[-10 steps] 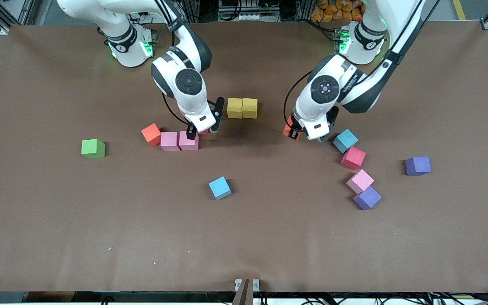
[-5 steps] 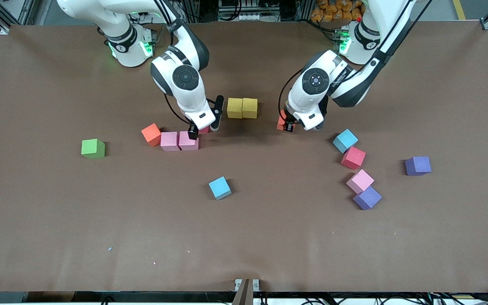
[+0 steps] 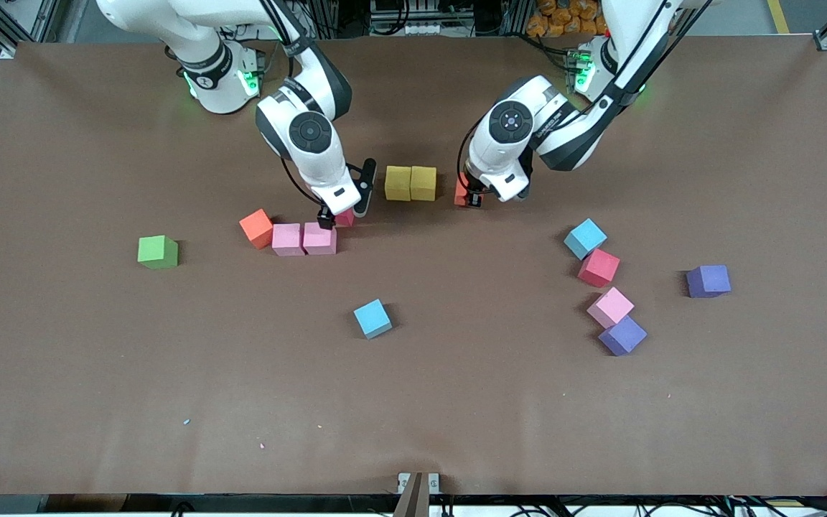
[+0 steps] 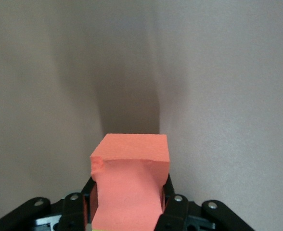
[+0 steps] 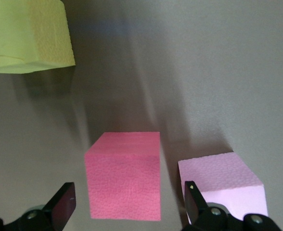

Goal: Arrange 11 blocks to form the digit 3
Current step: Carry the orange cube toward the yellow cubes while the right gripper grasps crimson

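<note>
My left gripper (image 3: 468,197) is shut on an orange cube (image 3: 461,192), held low beside the two touching yellow cubes (image 3: 410,183); the cube shows at the bottom of the left wrist view (image 4: 130,178). My right gripper (image 3: 342,214) is open, its fingers on either side of a red cube (image 3: 346,218) that rests on the table against the pink pair (image 3: 304,239). In the right wrist view the red cube (image 5: 123,175) lies between the fingers, with a pink cube (image 5: 221,180) and a yellow cube (image 5: 28,36) nearby. An orange-red cube (image 3: 256,228) touches the pink pair.
Loose cubes lie toward the left arm's end: light blue (image 3: 585,238), red (image 3: 598,267), pink (image 3: 610,306) and two purple (image 3: 622,335) (image 3: 708,281). Another light blue cube (image 3: 372,318) sits mid-table. A green cube (image 3: 158,252) stands toward the right arm's end.
My left gripper has carried the orange cube toward the yellow pair. My right gripper has shifted slightly over the red cube, which now shows more.
</note>
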Controlling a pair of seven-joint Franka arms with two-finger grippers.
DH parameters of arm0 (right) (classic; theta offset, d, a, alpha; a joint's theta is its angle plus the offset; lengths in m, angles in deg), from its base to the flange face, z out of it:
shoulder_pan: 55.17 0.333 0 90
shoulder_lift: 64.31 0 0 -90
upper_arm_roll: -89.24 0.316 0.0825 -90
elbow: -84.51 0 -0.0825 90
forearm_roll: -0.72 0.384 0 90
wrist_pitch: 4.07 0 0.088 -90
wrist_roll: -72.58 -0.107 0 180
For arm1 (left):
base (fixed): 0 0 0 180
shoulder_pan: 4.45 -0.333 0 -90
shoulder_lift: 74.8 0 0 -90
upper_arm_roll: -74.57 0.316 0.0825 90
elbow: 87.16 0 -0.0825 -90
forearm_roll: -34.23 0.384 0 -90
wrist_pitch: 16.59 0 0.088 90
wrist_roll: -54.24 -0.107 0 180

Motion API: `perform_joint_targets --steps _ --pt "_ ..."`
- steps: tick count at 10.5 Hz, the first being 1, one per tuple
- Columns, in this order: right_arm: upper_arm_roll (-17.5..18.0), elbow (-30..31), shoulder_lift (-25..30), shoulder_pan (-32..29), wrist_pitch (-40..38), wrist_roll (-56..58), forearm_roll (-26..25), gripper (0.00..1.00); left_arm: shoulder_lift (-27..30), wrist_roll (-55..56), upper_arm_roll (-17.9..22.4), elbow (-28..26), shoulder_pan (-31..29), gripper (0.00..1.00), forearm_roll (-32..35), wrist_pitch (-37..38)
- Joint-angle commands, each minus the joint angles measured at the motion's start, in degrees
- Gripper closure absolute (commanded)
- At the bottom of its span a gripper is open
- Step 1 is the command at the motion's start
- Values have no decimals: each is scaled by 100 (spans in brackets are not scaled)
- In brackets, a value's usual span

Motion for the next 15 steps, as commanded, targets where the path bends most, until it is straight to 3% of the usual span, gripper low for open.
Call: perform_joint_targets --steps 1,11,12,15 --pt "10 195 148 109 247 49 161 0 54 197 -11 -76 4 100 -129 -100" --pt "10 326 -28 170 511 31 178 0 -280 531 -11 -93 380 100 -138 -372" --pt "10 335 -28 162 511 31 170 9 -271 636 -11 -93 390 100 -138 -364" --pt "10 335 -28 162 503 93 169 59 -280 848 7 -40 408 100 -77 -372"
